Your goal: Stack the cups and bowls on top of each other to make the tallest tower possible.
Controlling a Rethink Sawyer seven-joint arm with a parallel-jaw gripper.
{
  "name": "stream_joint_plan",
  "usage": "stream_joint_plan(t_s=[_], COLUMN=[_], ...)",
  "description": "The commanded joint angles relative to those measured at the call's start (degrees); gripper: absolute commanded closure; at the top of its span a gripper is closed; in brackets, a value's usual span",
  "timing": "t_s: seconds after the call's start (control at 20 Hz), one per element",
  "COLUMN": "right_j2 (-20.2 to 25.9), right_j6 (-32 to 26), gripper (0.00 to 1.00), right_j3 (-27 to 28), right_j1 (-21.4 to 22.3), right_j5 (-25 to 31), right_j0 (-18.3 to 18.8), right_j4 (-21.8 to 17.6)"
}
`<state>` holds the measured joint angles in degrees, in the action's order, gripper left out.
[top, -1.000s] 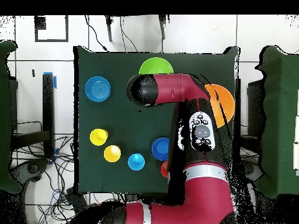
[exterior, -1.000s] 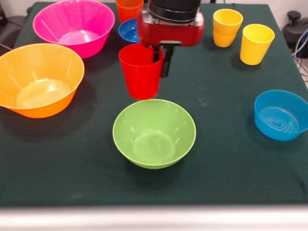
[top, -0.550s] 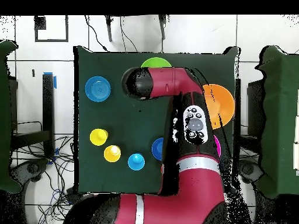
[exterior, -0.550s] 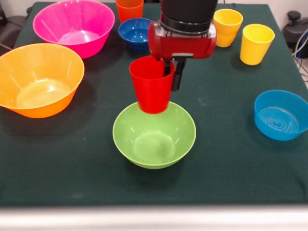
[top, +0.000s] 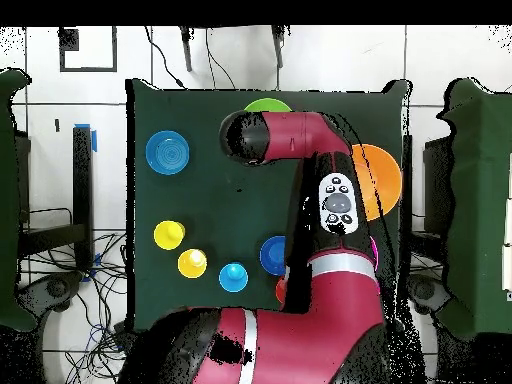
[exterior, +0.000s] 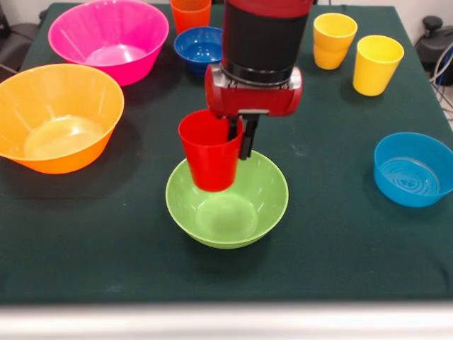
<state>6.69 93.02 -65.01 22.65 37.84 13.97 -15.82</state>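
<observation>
I had the gripper (exterior: 237,138) clamped on the red cup (exterior: 210,150), one finger inside the rim, one outside on the right wall. Cup was upright, mouth up, hanging over the green bowl (exterior: 227,197), its base down below the bowl's rim level from the front cam but I couldn't tell if it touched the bowl's floor. Green bowl sat mid-table, near the front edge, nothing resting in it that I could see.

Rest of the pieces were spread on the dark green table (exterior: 333,234). Pink bowl (exterior: 108,39) at the back left in the front cam, yellow-orange bowl (exterior: 56,116) just in front of it. Dark blue bowl (exterior: 200,47) behind the arm, w/ the orange cup (exterior: 190,14) right beside it at the back edge. Two yellow cups (exterior: 335,40) and (exterior: 377,64) stood back right, near each other but apart. Light blue bowl (exterior: 413,168) sat alone on the right side.

Overhead cam: arm (top: 300,150) covered most of the green bowl, only a sliver of rim (top: 268,104) showed. Light blue cup (top: 233,277) stood next to the yellow ones. No stacking done yet, every piece sat separate.
</observation>
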Motion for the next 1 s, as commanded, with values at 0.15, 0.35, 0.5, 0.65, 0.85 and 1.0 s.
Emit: stream_joint_plan(t_s=[0.15,0.35,0.5,0.65,0.85,1.0], right_j2=[1.7,2.2,2.3,2.2,2.0,2.2], right_j6=[1.9,2.9,3.8,4.3,4.4,3.9], gripper=[1.00,1.00,1.00,1.00,1.00,1.00], right_j3=[1.9,1.0,2.2,2.1,2.4,3.5], right_j1=[-3.9,-3.4,-4.2,-4.6,-5.1,-5.2], right_j5=[2.6,1.6,2.0,1.4,0.8,1.5], right_j0=[1.4,1.0,0.3,0.1,-0.2,-0.4], right_j4=[-0.4,0.3,0.8,0.8,0.6,0.7])
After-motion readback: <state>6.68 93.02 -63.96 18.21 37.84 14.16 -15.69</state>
